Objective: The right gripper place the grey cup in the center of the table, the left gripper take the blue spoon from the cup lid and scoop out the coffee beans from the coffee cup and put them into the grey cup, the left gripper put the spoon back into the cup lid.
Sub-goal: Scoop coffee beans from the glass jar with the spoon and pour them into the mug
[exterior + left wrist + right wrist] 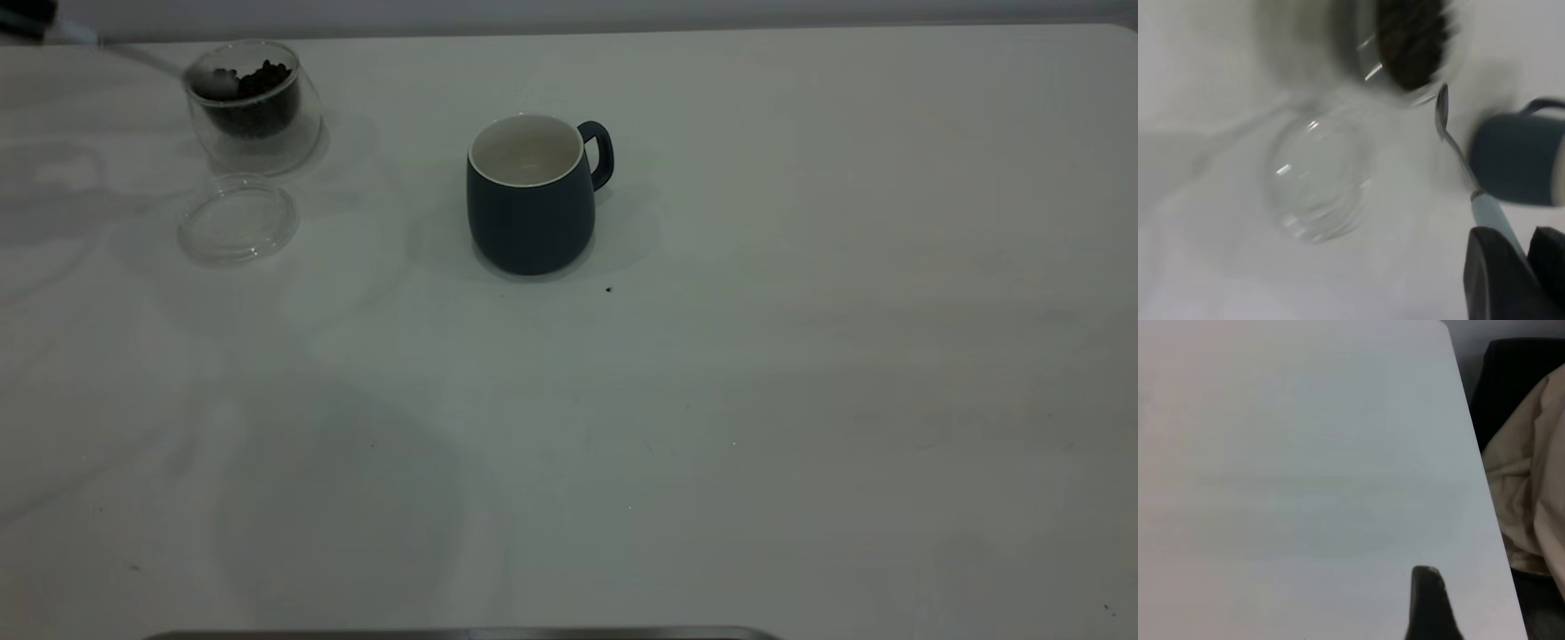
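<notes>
One spoon bowl moves through the air above the coffee cup (pixel 255 107), held by the left gripper (pixel 1523 275) over the table's (pixel 711 400) far-left corner.

Closed on the blue spoon's (pixel 1465 170) pale handle, the black fingers (pixel 1495 280) aim it toward the coffee beans (pixel 258 84). Just nearer lies the cup lid (pixel 237 219), bare. Standing upright at centre is the grey cup (pixel 532 200), handle to the right. Only one dark fingertip of the right gripper (pixel 1426 607) shows, over the table edge; the gripper is partly open.

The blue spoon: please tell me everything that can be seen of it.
The blue spoon has a shiny metal bowl and neck and a pale blue handle. The left pincer holds the handle, while the bowl is in the air above the coffee cup, over the coffee beans. It touches nothing else.
</notes>
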Motion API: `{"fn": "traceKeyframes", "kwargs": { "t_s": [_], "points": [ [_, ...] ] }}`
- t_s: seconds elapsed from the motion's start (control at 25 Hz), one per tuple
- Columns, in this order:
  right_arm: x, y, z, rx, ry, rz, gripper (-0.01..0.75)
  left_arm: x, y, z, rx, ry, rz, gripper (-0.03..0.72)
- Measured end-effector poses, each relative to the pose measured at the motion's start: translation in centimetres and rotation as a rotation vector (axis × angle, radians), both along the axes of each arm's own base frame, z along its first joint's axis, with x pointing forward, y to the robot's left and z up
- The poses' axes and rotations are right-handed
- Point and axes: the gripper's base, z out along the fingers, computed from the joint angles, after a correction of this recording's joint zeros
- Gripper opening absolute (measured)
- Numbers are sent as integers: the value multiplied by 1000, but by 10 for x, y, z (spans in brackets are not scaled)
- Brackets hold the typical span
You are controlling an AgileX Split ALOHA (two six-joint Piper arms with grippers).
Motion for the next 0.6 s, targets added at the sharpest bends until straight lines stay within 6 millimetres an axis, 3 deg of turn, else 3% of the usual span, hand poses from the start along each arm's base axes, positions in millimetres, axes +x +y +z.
{"fn": "traceKeyframes", "kwargs": {
  "t_s": [0.28, 0.6],
  "points": [
    [0, 0, 0, 0, 0, 0, 453, 3, -4, 11, -45, -71, 0, 133],
    [0, 0, 0, 0, 0, 0, 453, 3, -3, 5, -27, -79, -28, 133]
  ]
}}
